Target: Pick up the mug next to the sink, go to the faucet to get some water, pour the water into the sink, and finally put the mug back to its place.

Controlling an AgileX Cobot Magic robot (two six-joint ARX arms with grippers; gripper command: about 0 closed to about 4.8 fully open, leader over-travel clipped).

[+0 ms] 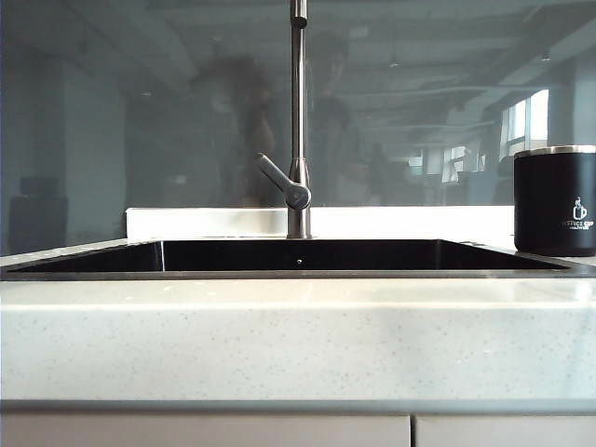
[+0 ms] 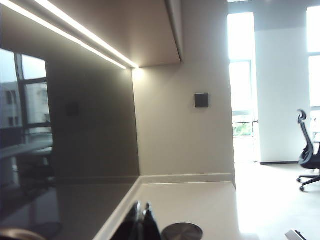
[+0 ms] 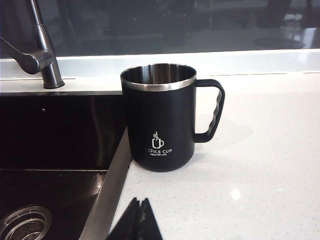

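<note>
the black mug stands upright on the white speckled counter just beside the sink, on the side away from the faucet, its long axis vertical and its handle pointing away from the basin. the right gripper is the nearer one: its fingers are pressed together, holding nothing, and the mug lies straight ahead of their tips, apart from them with bare counter between. the logo side faces the fingers and the handle sticks out sideways, so the coming move likely turns on opening wide enough for the round body or swinging round to the handle. the left gripper is nearly closed, probably on something thin, aimed past a round metal disc toward a far wall; no mug shows in its view, so it is probably well off. in the exterior view the mug sits at the sink's right end, untouched.
</note>
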